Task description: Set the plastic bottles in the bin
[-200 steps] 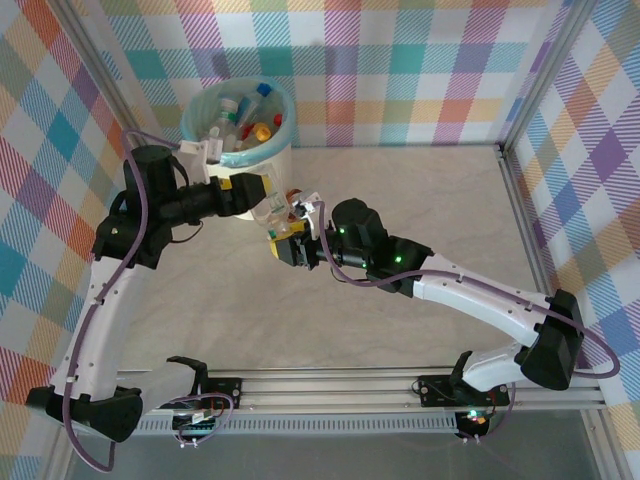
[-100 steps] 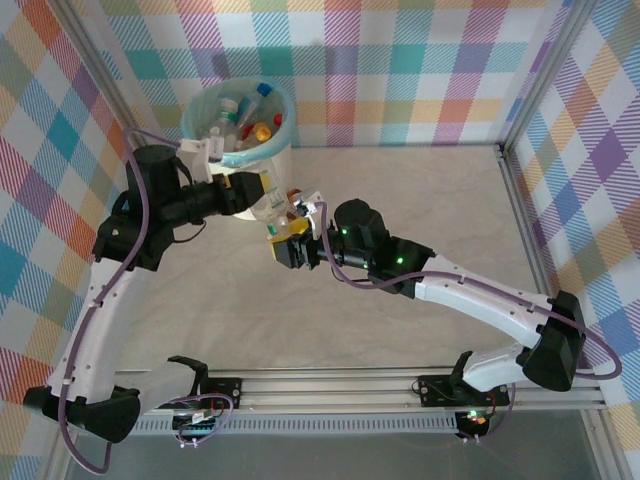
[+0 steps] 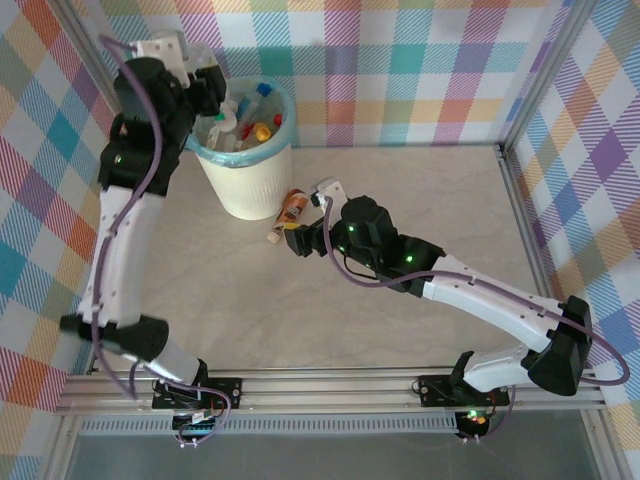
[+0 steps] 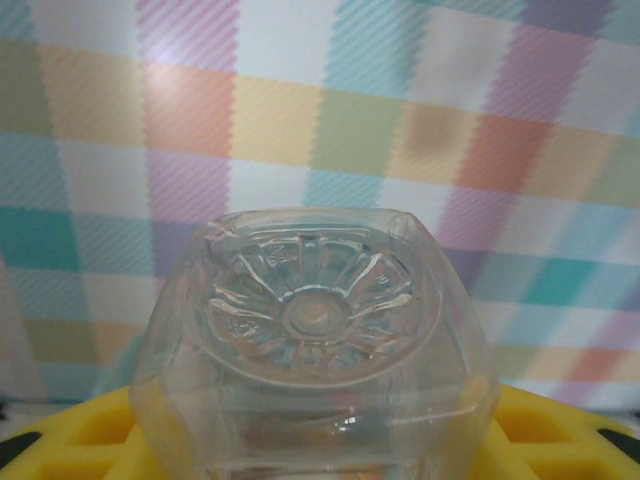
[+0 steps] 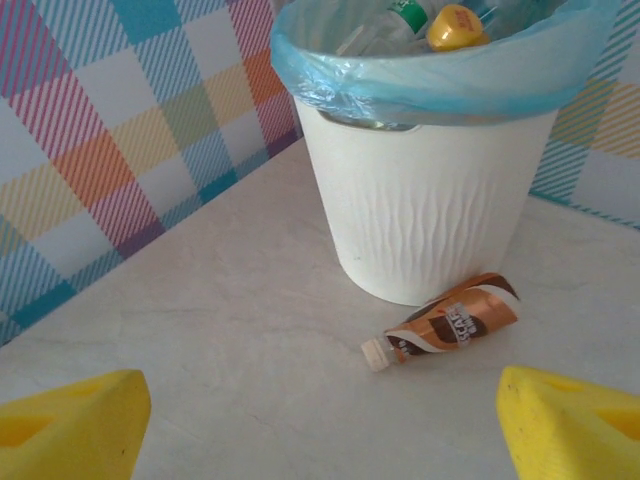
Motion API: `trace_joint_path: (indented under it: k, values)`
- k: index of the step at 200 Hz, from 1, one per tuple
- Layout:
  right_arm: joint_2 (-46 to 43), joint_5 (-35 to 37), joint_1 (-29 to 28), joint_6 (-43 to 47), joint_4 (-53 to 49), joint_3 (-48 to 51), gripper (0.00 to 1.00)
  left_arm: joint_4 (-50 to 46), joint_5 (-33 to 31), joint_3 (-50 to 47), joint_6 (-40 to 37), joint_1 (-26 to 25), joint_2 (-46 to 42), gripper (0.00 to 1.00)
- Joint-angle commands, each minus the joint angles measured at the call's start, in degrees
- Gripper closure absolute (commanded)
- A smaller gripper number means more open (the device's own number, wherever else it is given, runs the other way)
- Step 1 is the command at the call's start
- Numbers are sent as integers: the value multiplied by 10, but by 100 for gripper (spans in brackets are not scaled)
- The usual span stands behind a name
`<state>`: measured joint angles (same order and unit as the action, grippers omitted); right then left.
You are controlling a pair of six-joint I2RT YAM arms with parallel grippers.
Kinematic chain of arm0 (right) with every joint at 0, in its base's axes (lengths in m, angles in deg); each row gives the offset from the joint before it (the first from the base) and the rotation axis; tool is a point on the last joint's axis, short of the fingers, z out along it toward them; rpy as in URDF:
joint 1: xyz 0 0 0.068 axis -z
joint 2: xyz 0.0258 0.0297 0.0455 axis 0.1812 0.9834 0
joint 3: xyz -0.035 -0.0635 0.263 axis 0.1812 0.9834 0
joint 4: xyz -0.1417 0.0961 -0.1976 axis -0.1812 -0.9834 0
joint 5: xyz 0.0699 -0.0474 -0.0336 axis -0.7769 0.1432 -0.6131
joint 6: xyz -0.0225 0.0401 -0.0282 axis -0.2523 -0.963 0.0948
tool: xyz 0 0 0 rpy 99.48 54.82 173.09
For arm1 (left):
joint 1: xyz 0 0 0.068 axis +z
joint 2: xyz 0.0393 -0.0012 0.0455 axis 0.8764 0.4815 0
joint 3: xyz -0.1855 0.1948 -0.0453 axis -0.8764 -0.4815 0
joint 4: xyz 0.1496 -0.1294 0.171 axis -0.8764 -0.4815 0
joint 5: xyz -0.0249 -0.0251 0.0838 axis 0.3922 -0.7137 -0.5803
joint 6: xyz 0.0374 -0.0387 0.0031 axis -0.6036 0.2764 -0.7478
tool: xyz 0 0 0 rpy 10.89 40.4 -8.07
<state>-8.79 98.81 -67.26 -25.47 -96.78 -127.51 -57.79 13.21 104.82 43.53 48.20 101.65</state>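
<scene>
The white ribbed bin (image 3: 245,180), lined with a teal-blue bag, stands at the back left and holds several bottles (image 3: 250,120). My left gripper (image 3: 214,92) is raised at the bin's left rim, shut on a clear plastic bottle (image 4: 315,330) whose moulded base faces the wrist camera between yellow fingers (image 4: 560,430). A brown-labelled bottle (image 3: 290,208) with a white cap lies on the table against the foot of the bin (image 5: 430,200). My right gripper (image 3: 300,238) hovers just in front of this brown bottle (image 5: 450,325), open, with its yellow fingertips (image 5: 70,420) wide apart.
The pale marble table (image 3: 400,200) is walled by checked panels on three sides. A metal frame post (image 3: 505,150) stands at the right. The rail with both arm bases (image 3: 330,385) runs along the near edge.
My left arm has swung up from beside the bin to its rim, carrying the clear bottle. My right gripper shifted slightly right, and the brown bottle now lies in plain sight.
</scene>
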Motion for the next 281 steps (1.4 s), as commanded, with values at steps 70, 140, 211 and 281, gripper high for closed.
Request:
trace_joint_path:
  k: [70, 140, 211, 281]
  values:
    - [32, -58, 11, 72, -34, -35, 11, -18, 1, 299, -122, 27, 281, 61]
    - [45, -72, 10, 79, -49, -37, 11, 31, 179, 299, -23, 16, 333, 59]
    - [49, -64, 10, 76, -60, -30, 11, 0, 172, 300, -19, 12, 379, 22]
    - [58, -64, 11, 76, -61, -35, 11, 20, 135, 299, 4, 12, 374, 38]
